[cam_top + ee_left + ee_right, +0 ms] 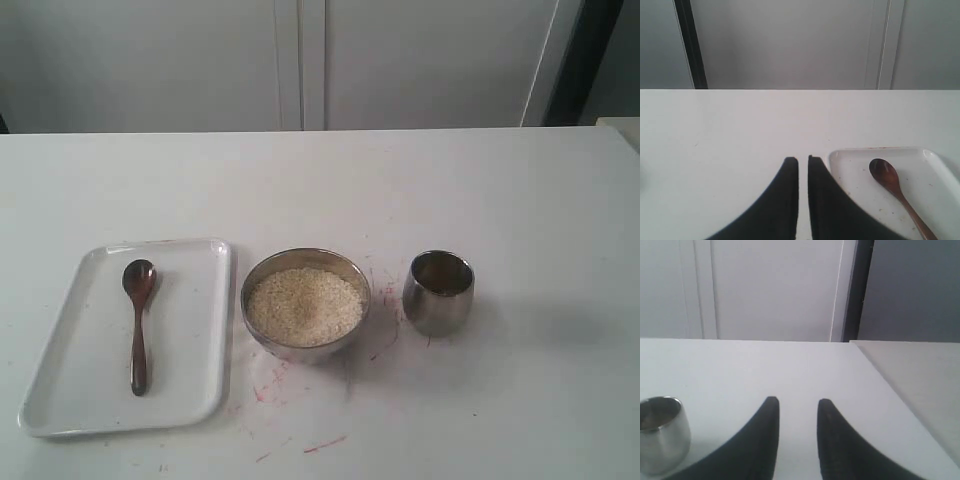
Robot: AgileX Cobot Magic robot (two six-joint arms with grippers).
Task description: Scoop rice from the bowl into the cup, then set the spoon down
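The spoon (138, 330) lies flat on a white tray (190, 300), bowl end away from the camera, near the left hand (803, 159) but not touching it. That hand is nearly closed, with a thin slit between its fingers, and empty. The right hand (798, 401) is partly open and holds nothing; the cup (438, 300) stands near it on the counter (400, 180), its inside dark. Between tray and cup, the bowl (300, 353) is heaped with rice (305, 307).

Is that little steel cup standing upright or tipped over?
Upright. The cup stands on its base on the table, its open mouth facing up.
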